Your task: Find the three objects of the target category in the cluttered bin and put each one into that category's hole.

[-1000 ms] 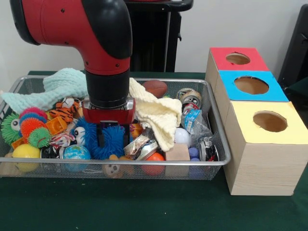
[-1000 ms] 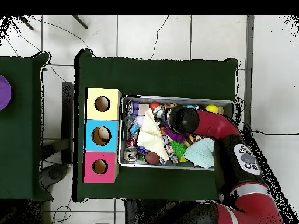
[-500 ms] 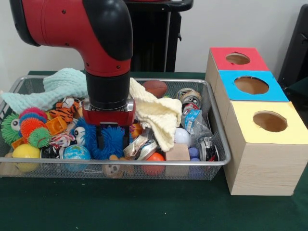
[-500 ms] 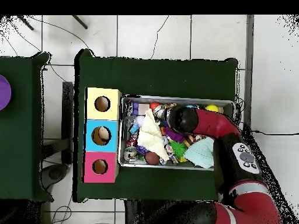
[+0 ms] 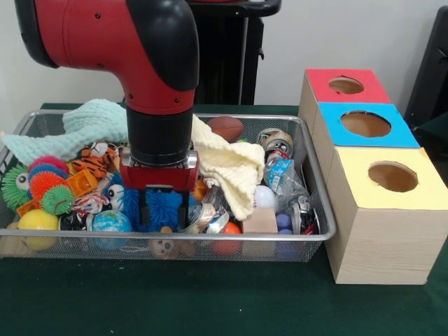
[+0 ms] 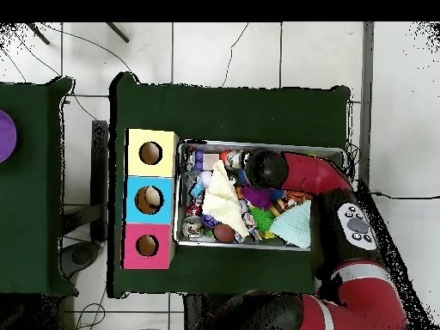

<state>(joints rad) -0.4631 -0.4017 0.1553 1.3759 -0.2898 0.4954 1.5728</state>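
A wire bin [image 5: 210, 238] holds a jumble of toys, cloths and cans. My gripper [image 5: 162, 213] hangs low near the bin's front rim, open, with one dark finger on each side of a blue spiky ball [image 5: 165, 201]. Around it lie a globe ball [image 5: 110, 222], an orange ball [image 5: 227, 229], a white ball [image 5: 264, 198] and a brown football [image 5: 225, 127]. To the right stand three boxes with round holes: red [image 5: 346, 85], blue [image 5: 365, 124], yellow [image 5: 393, 176]. In the overhead view the arm's black head [image 6: 262, 168] hides the gripper over the bin [image 6: 258, 144].
A cream cloth [image 5: 231, 164] and a mint cloth [image 5: 84, 126] drape over the clutter. Spiky toys and a yellow ball [image 5: 36, 220] fill the left end; a can [image 5: 274, 142] and a wooden block [image 5: 259, 222] lie at the right. Green felt covers the table.
The gripper has shifted slightly toward the bin's front rim. Both fingers now show beside the blue spiky ball.
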